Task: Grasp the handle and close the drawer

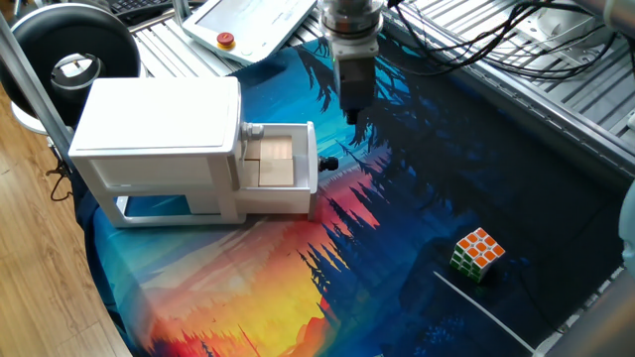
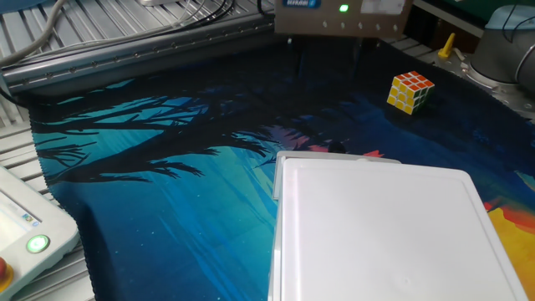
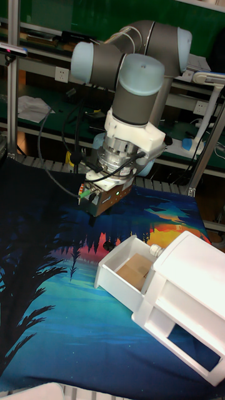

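Nothing done yet: drawer (image 1: 280,159) pulled out of cabinet (image 1: 159,139), handle (image 1: 330,164) untouched. Gripper (image 1: 355,117) hangs above, handle just below and slightly to the cabinet side of the fingertips. Finger spread: a little over half open. Left: descend, grasp, push shut.

Gripper (image 1: 355,117) hangs above cloth (image 1: 417,228), apart from everything. Drawer (image 1: 281,169) below and left of gripper in one fixed view, pulled out of cabinet (image 1: 159,139). Knob (image 1: 330,164) on drawer front, facing gripper side, just below fingertips, not touching. Cabinet beyond drawer, farther from gripper. Cube (image 1: 477,254) on cloth, well away from gripper, on side opposite cabinet. Pendant (image 1: 248,25) behind gripper at table edge.
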`<state>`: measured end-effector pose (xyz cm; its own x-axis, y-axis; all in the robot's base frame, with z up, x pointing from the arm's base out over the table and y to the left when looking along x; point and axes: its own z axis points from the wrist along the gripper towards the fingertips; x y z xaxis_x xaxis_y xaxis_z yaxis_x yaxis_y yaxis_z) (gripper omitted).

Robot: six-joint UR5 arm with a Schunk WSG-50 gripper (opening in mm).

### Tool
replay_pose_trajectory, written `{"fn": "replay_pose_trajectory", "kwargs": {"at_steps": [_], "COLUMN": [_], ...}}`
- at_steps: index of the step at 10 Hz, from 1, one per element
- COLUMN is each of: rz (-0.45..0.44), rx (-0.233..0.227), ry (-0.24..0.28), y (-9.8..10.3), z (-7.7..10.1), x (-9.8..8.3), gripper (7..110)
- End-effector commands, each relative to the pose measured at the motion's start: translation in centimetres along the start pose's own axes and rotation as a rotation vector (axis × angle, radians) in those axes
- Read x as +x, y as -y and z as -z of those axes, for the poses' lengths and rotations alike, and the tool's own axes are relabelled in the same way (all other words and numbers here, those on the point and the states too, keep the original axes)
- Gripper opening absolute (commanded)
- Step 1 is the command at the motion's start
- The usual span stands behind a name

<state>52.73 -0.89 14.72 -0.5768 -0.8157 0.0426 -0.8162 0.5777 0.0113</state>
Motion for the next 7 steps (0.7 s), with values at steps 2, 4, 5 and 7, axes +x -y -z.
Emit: {"fn": "replay_pose_trajectory", "kwargs": {"at_steps": [2,4,5,7], "rz": [-0.017,-0.034,-0.032,-0.01], "rx": [-0.006,0.014,0.014,-0.014], "ry": [0.04,0.032,0.034,0.031], "y": [0.1,0.2,0.1,-0.9], "z": [-2.6,-4.1,-4.7,-5.1], "x": [-1.8,-1.9,-1.9,-1.8], "gripper": [66,66,66,66]}}
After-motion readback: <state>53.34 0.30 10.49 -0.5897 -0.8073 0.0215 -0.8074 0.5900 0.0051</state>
